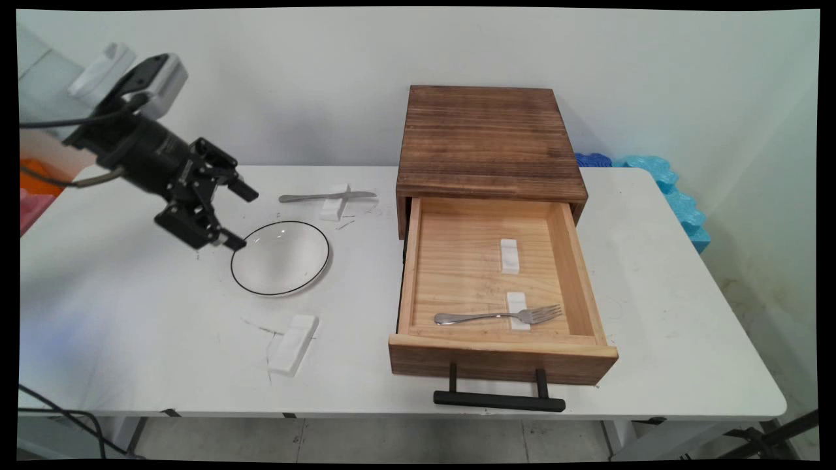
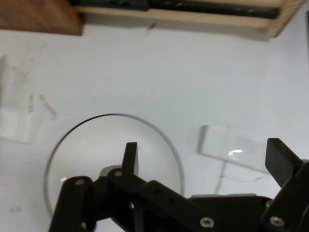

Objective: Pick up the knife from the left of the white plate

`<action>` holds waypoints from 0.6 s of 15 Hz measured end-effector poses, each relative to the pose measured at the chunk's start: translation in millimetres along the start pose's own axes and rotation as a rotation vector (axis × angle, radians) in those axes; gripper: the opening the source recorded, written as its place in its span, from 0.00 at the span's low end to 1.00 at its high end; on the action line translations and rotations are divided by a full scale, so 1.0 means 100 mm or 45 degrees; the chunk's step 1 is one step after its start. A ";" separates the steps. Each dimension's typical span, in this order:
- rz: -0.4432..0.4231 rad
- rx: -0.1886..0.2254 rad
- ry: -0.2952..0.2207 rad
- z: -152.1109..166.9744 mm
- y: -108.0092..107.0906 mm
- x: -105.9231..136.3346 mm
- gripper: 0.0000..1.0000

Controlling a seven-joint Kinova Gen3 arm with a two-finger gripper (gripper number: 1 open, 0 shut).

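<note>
Pincer [image 1: 240, 217] of black linkage hangs above the white desk [image 1: 130, 313] in the main view, its two fingers spread wide with nothing between them. The lower fingertip lines up in that view with the left rim of the clear round glass plate with a dark edge [image 1: 281, 258]; it hangs high above the rim without touching it. The plate lies just ahead of the pincer and below it. Farther ahead, past the plate, stands the dark wooden box [image 1: 486, 140] with its pale wooden drawer [image 1: 499, 356] pulled out; inside lie a steel fork [image 1: 499, 316] propped on a small white block [image 1: 517, 310] and a second white block [image 1: 509, 254] lying bare. Beyond the plate a steel knife [image 1: 326, 196] rests across a white holder [image 1: 334, 205], its long axis running away from the pincer toward the box. Nearer the desk's front edge lies another white rectangular block [image 1: 294, 343], unoccupied.

From the hand view, the pincer [image 2: 203, 159] stands open and empty; one finger overlaps the plate [image 2: 159, 130], the other stands well off the plate, beside a white block [image 2: 231, 147]. The plate's lower part is hidden by the linkage, the drawer [image 2: 193, 17] is cut off at the top edge, and the pincer is not touching the plate.
</note>
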 end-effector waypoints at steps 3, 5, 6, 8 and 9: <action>-0.009 0.042 -0.065 0.01 -0.27 0.15 1.00; -0.013 0.068 -0.099 0.02 -0.44 0.22 1.00; -0.015 0.077 -0.110 0.03 -0.50 0.25 1.00; -0.019 0.110 -0.148 0.06 -0.70 0.31 1.00; -0.020 0.129 -0.169 0.08 -0.82 0.33 1.00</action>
